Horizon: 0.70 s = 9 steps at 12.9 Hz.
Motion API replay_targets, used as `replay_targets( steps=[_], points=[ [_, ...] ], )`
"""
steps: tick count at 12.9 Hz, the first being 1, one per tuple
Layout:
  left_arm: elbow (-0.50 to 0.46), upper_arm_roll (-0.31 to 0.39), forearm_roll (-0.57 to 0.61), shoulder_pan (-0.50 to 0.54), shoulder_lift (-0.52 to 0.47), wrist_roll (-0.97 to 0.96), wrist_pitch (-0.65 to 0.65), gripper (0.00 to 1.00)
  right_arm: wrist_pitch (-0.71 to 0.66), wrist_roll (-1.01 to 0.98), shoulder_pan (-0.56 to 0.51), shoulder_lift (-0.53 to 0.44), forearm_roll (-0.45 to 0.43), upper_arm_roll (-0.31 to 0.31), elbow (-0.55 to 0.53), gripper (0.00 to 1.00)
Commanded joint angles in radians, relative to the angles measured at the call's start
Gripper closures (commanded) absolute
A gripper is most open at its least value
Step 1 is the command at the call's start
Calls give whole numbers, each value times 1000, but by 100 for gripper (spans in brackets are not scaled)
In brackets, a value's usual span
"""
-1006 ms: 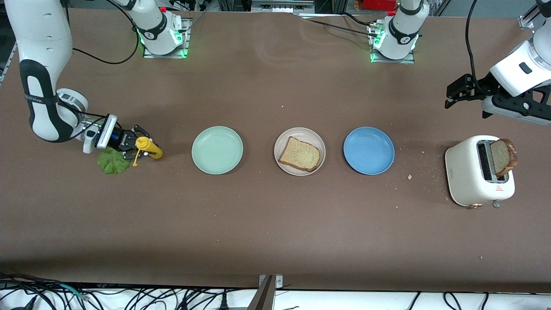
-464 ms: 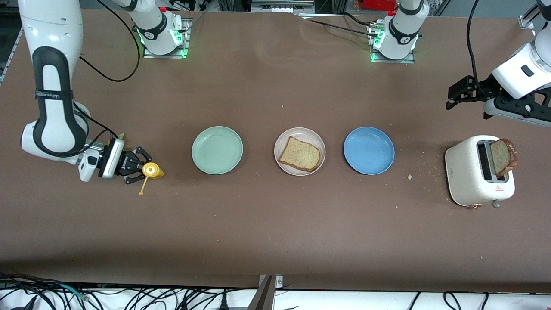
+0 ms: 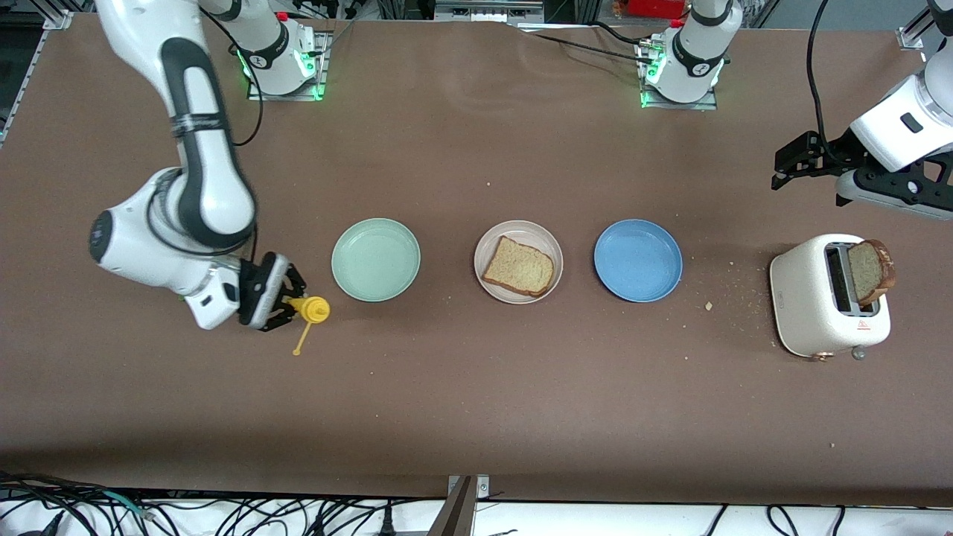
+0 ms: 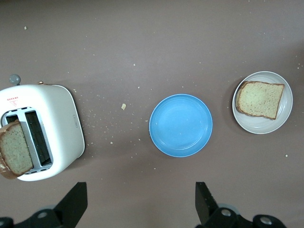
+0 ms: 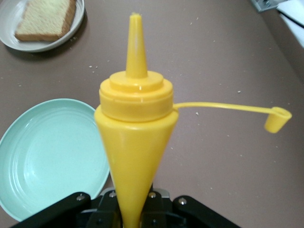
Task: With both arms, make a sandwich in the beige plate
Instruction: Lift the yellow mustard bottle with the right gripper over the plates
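Toaster (image 3: pixel 828 296) sits at the frame's right with 1 bread slice (image 3: pixel 871 269) sticking out, and above it the left gripper (image 3: pixel 783 162) waits, fingers spread wide. The beige plate (image 3: pixel 549 249) in the middle has 1 slice of bread (image 3: pixel 518 266) on it. At lower left, the right gripper (image 3: pixel 287 301) is clamped on a yellow sauce bottle (image 3: pixel 311 309) above the table by the green plate (image 3: pixel 375 259).

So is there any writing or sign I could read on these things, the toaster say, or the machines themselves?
toaster: a red warning triangle with small red print beside it, too small to read.
right arm: a line of print on its black band, too blurred to read.
yellow squeeze bottle, the three plates, the bread: no text.
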Motion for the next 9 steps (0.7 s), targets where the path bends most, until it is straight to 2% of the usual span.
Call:
replay_targets(
  steps=[1,5,7,9],
  points=[
    [14,-2,-14,-3,2,-13,-17,0,48,274,114,-12,-230,-9,36,100],
    [15,-2,-14,-6,4,-34,-17,0,49,788,298,28,-675,-5,102,100],
    [15,-2,-17,-6,4,-35,-17,0,47,978,368,60,-812,-5,109,100],
    [14,-2,-18,-6,4,-35,-17,0,38,1077,436,100,-918,-6,113,100]
  ],
)
